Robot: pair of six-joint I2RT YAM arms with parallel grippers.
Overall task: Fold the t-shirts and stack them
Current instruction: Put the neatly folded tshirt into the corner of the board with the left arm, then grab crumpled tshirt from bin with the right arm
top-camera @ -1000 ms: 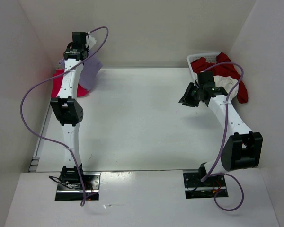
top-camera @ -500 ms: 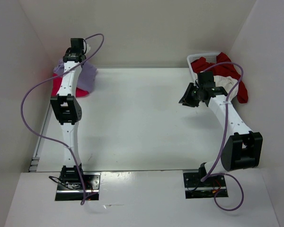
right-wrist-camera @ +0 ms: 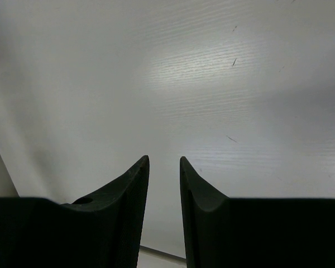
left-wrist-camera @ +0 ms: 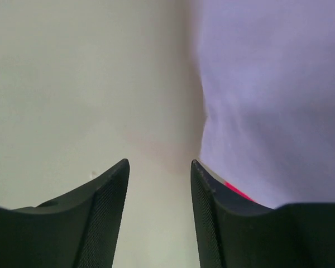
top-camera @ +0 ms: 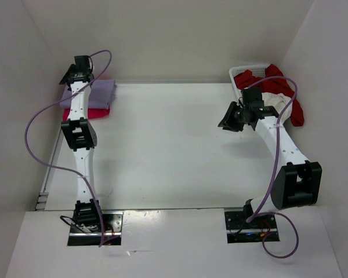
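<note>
The lavender t-shirt (top-camera: 100, 91) lies flat on the magenta-pink t-shirt (top-camera: 96, 113) at the table's far left corner. My left gripper (top-camera: 69, 75) hovers just left of that stack, open and empty. In the left wrist view the lavender t-shirt (left-wrist-camera: 268, 84) fills the right side, a pink sliver (left-wrist-camera: 238, 193) peeks out under it, and my left gripper (left-wrist-camera: 159, 163) holds nothing. My right gripper (top-camera: 227, 122) hangs over bare table left of the basket. Its jaws (right-wrist-camera: 164, 159) stand slightly apart, open and empty. The dark red t-shirt (top-camera: 280, 79) and the cream t-shirt (top-camera: 273, 102) sit in the basket.
The white lattice basket (top-camera: 247, 70) stands at the back right against the wall. White walls close in the table (top-camera: 168, 150) on the left, back and right. The dark red shirt spills over the basket's right side (top-camera: 297, 114).
The lavender t-shirt hung from my shut left gripper; it now lies flat on the pink one. The left gripper has opened and shifted left. The right arm has not moved.
</note>
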